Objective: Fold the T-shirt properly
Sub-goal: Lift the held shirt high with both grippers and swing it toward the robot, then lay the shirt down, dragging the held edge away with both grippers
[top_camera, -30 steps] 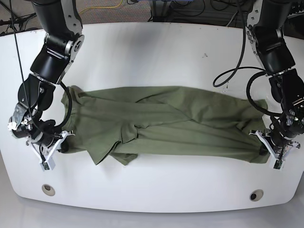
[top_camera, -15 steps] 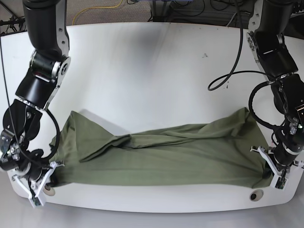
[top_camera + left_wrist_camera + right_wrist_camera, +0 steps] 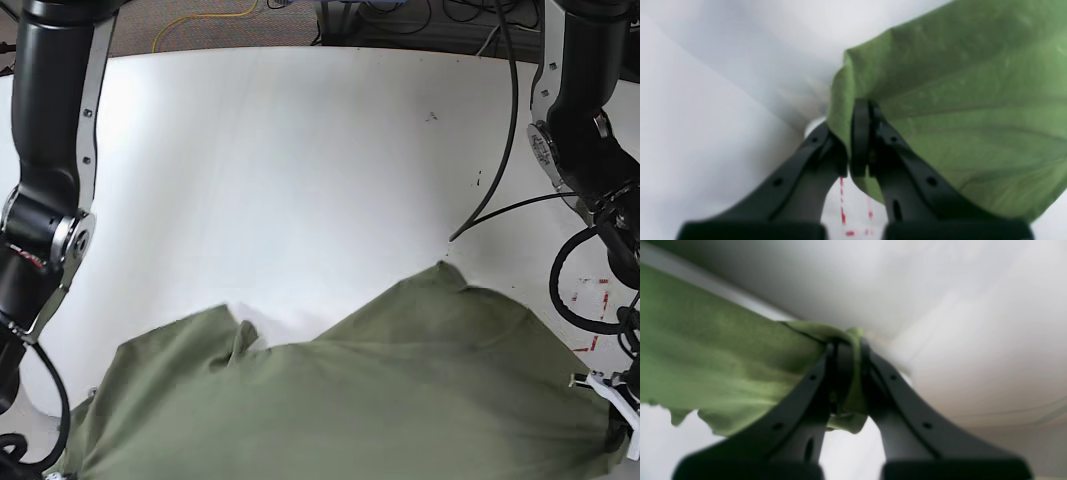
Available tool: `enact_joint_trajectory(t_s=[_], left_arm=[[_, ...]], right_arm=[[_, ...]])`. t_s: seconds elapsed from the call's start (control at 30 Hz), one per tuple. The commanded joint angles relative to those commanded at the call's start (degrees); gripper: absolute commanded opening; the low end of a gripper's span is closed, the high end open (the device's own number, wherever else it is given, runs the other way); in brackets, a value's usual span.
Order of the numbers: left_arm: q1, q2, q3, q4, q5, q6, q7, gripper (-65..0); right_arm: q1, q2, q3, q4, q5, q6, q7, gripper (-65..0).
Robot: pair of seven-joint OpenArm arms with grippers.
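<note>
Olive-green cloth is pinched in both grippers. The left gripper [image 3: 860, 140] has its black jaws clamped tight on a bunched edge of the T-shirt [image 3: 400, 390]; the right gripper [image 3: 846, 380] grips another gathered corner the same way. Between them the shirt is stretched wide, held up in the air above the near edge of the white table [image 3: 300, 180], creased toward the middle.
</note>
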State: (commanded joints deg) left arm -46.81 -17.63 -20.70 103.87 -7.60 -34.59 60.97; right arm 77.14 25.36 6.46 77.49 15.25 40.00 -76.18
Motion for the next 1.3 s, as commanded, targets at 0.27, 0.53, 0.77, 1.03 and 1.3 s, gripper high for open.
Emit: enact_joint_trajectory(t_s=[0.27,0.53,0.77,1.03,1.3], left_arm=[[-6.2,-0.3,0.1,-0.1,-0.2,0.0,2.5,-65.0],[-2.5,0.1,1.8,0.2,-0.4,-0.1,2.5,-65.0],[9.2,1.1,1.6,4.5,-3.5,-0.1,2.5,-65.0],[24.0,1.3,-1.8,6.2,-3.6,-2.4,2.1,-65.0],[36.6,1.3,-5.7,6.2,-3.6,-5.4,2.2,-65.0]], right_arm=[[4.7,3.3,-2.7,0.2,2.8,0.00,-1.1,-65.0],[-2.0,8.0,0.3,0.9,10.8,0.00,-3.8,-65.0],[-21.6,9.9,12.9,7.6,15.6,0.00,-3.8,-65.0],[-44.7,5.9,24.5,13.2,21.8,0.00,-3.8,-65.0],[-60.3,-1.8,28.7,20.0,22.1,0.00,-3.8,-65.0]])
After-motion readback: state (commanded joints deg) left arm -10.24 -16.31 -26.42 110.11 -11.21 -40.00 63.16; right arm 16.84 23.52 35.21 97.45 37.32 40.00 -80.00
